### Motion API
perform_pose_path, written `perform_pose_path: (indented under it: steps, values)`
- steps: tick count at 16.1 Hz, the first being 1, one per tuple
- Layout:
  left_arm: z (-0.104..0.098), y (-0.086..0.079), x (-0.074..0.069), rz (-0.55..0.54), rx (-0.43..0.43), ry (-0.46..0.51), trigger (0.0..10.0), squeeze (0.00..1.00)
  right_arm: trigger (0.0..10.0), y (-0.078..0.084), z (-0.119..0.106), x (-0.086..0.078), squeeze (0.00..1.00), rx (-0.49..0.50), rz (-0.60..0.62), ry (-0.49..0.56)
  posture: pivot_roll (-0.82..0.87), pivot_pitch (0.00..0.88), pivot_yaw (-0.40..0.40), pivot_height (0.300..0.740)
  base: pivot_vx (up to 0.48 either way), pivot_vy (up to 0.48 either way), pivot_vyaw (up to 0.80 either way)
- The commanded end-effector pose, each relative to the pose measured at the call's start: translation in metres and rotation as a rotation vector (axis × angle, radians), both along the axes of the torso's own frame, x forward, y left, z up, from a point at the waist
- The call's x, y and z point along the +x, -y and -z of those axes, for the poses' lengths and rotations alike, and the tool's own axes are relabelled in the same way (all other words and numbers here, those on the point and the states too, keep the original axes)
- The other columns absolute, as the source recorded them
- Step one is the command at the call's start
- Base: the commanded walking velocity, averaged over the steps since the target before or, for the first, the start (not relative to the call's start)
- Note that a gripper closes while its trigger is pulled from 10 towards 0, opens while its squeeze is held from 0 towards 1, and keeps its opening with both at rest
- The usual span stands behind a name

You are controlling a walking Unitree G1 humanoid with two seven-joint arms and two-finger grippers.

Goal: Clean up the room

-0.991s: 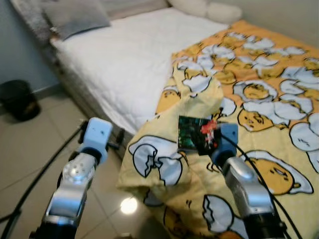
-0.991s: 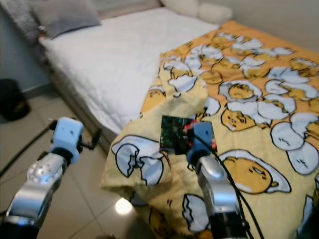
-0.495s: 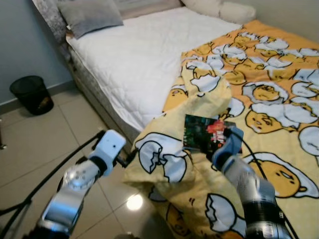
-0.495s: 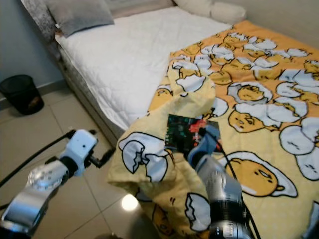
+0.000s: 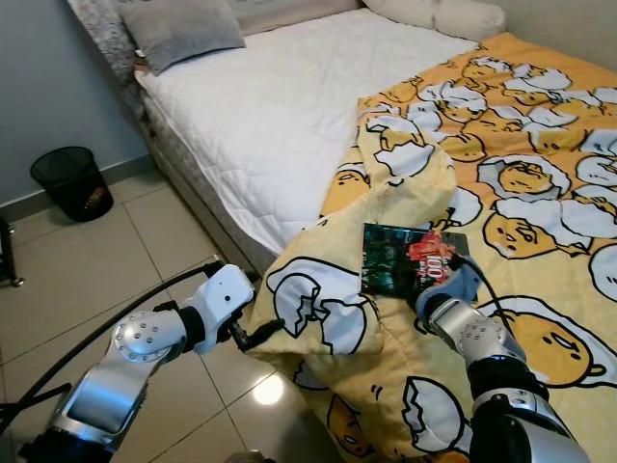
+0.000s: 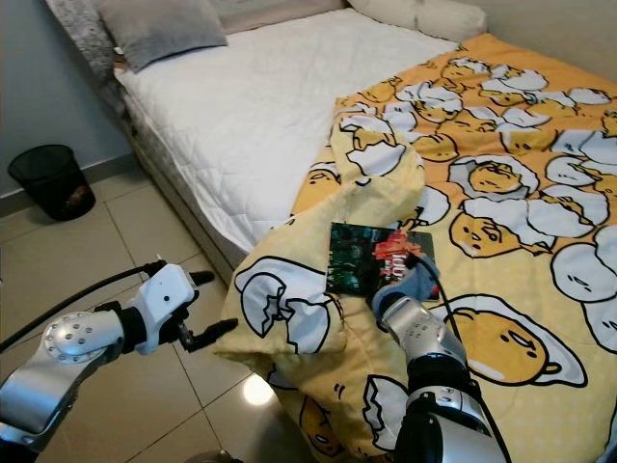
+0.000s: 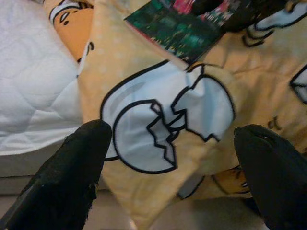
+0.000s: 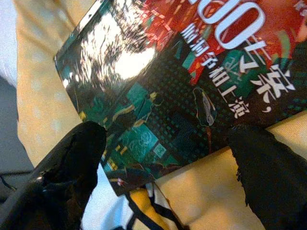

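Head views: the left gripper [image 6: 210, 307] hangs over the tiled floor [image 5: 67, 280] just beside the bed's near corner, its black fingers spread, holding nothing, tips near the drooping fold of the yellow egg-print blanket [image 5: 540, 193]. The right gripper [image 5: 436, 278] sits at the glossy green-and-red magazine [image 5: 407, 258], which lies flat on the blanket by the white quilted mattress [image 5: 280, 96]. A black mesh wastebasket [image 5: 70, 181] stands by the wall. Left wrist view: jaws wide apart, the blanket fold between them, untouched. Right wrist view: fingers [image 8: 72, 167] spread wide, the magazine's near edge between them; contact cannot be told.
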State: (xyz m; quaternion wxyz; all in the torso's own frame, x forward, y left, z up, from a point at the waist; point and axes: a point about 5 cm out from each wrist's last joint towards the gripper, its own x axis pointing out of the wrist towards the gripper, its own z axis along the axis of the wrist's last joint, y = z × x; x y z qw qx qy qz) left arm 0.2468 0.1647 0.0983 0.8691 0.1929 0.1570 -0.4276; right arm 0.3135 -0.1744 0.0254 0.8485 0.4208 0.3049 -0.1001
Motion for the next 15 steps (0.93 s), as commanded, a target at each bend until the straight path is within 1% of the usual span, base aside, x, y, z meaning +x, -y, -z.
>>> perform_pose_path:
  steps: [1, 4, 7, 9, 12, 15]
  values:
    - [-0.005, -0.004, -0.002, 0.015, -0.02, -0.012, 10.0, 1.0, 10.0, 0.0, 0.004, 0.0, 0.0, 0.047, 0.04, -0.026, -0.02, 0.0, 0.032, 0.74, 0.0, 0.0, 0.0]
    - [-0.006, -0.006, -0.004, 0.023, -0.025, -0.023, 10.0, 1.0, 10.0, 0.002, 0.005, 0.001, 0.0, 0.077, 0.072, -0.042, -0.01, 0.0, 0.033, 0.74, 0.0, 0.0, 0.0]
    - [-0.007, -0.007, -0.005, 0.031, -0.019, -0.036, 10.0, 1.0, 10.0, 0.006, 0.006, 0.0, 0.0, 0.075, 0.079, -0.041, -0.01, 0.0, 0.038, 0.74, 0.0, 0.0, 0.0]
    - [-0.006, -0.007, -0.005, 0.046, 0.001, -0.044, 10.0, 1.0, 10.0, 0.011, 0.009, -0.005, 0.0, 0.058, 0.049, -0.045, -0.02, 0.0, 0.045, 0.74, 0.0, 0.0, 0.0]
    - [-0.007, -0.007, -0.004, 0.05, 0.007, -0.044, 10.0, 1.0, 10.0, 0.016, 0.007, -0.01, 0.0, 0.068, -0.002, -0.002, -0.02, 0.0, 0.044, 0.74, 0.0, 0.0, 0.0]
    - [-0.007, -0.008, -0.004, 0.051, 0.01, -0.042, 10.0, 1.0, 10.0, 0.022, 0.002, -0.017, 0.0, 0.126, -0.042, 0.048, -0.02, 0.0, 0.044, 0.74, 0.0, 0.0, 0.0]
